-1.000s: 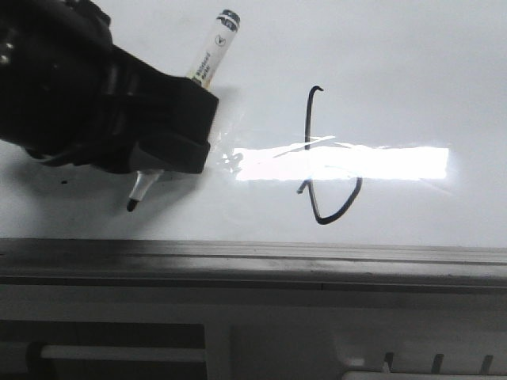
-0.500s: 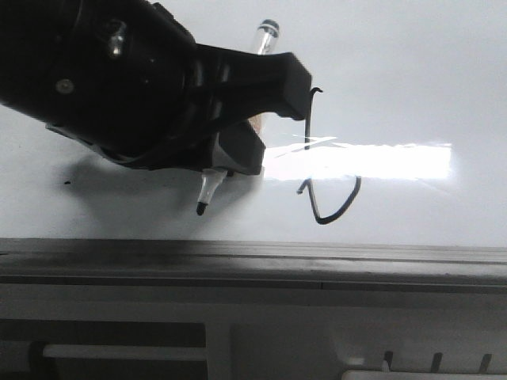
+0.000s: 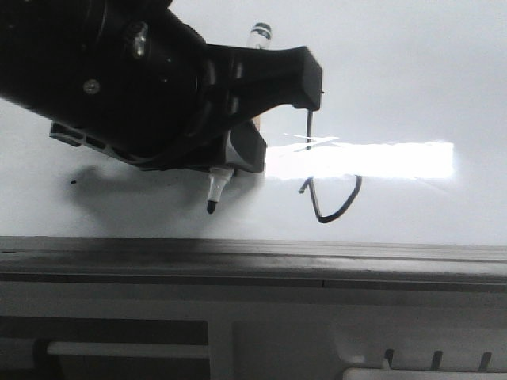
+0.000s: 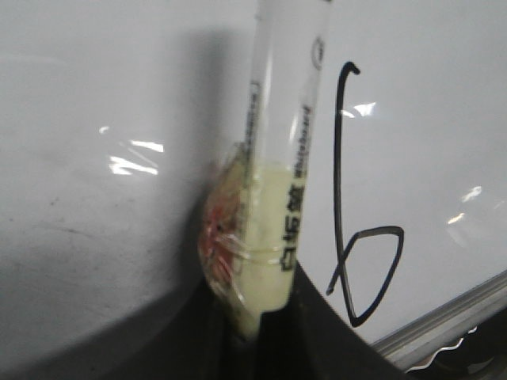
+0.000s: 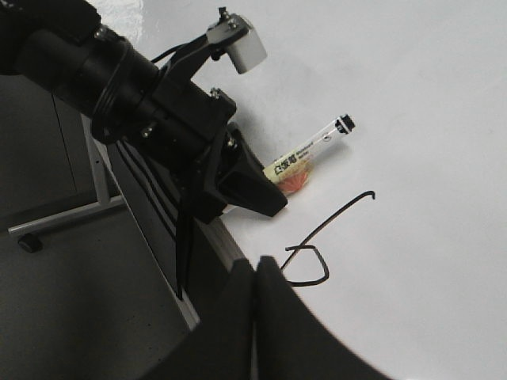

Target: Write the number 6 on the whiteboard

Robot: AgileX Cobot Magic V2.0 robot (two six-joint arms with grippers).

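6 [image 3: 329,178] drawn near board [image 3: 412,71] front edge | left gripper [image 3: 230,162] clamped on pen [image 4: 277,198], tip lifted so no smear | right gripper [image 5: 257,273] pressed together, idle

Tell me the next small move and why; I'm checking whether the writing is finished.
Probably draw the left gripper and its marker away from the whiteboard. The number 6 looks complete, stem and closed loop, and the marker tip sits apart from the line.
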